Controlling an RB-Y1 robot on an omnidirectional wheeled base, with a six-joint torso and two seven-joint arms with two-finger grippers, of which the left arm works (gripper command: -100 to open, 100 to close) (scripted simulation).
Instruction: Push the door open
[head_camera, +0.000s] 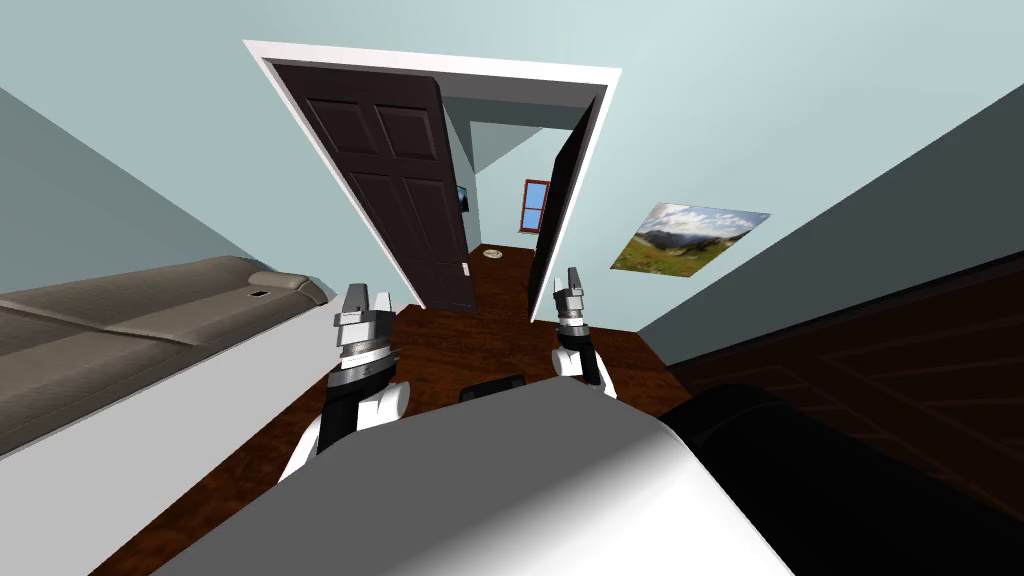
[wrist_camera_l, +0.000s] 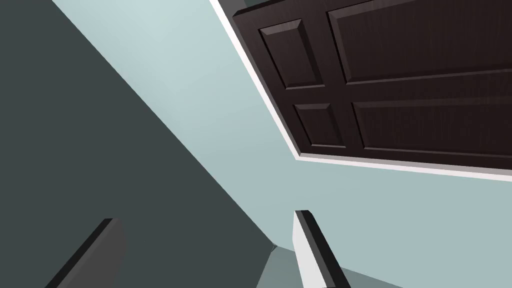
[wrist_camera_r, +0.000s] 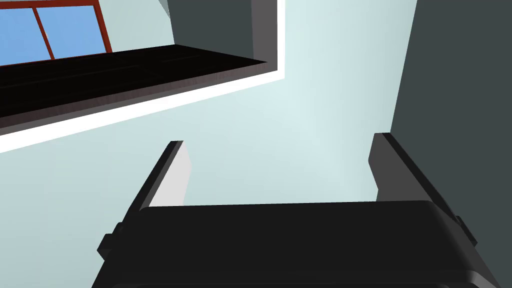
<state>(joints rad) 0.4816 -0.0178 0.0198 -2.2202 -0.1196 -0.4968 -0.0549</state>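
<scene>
Dark door (head_camera: 400, 190) ajar; left pincer (head_camera: 367, 298), right pincer (head_camera: 573, 277) both splayed before it.

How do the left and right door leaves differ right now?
1. Pose: the left door leaf shows its full panelled face and lies about in the plane of the white frame. The right door leaf is swung away, nearly edge-on.
2. Apparent width: the left leaf looks broad, the right leaf a narrow strip.
3. Hardware: a small light fitting sits at the left leaf's free edge. None is visible on the right leaf.
Shared: both are dark brown.
</scene>
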